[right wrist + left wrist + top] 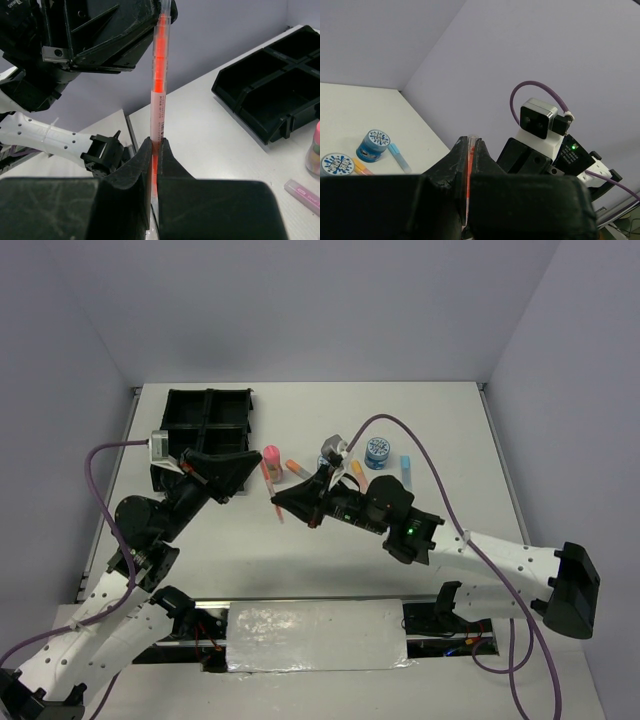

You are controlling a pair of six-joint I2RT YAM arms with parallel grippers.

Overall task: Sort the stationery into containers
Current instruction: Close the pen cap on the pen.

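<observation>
A thin orange pen (160, 75) is held off the table between both grippers. My right gripper (154, 145) is shut on its lower part. My left gripper (472, 145) is shut on its other end, where the pen (469, 167) shows in the slit between the fingers. In the top view the grippers meet near the pen (272, 492), just right of the black four-compartment tray (205, 430). The tray's visible compartments (280, 90) look empty. A pink-capped tube (271, 458) stands close behind the pen.
On the table lie two blue-patterned tins (373, 145) (335, 164), a light-blue marker (407, 472), orange markers (298, 468) (357, 472) and a pink marker (302, 192). One tin (378, 452) shows clearly from above. Grey walls enclose the table.
</observation>
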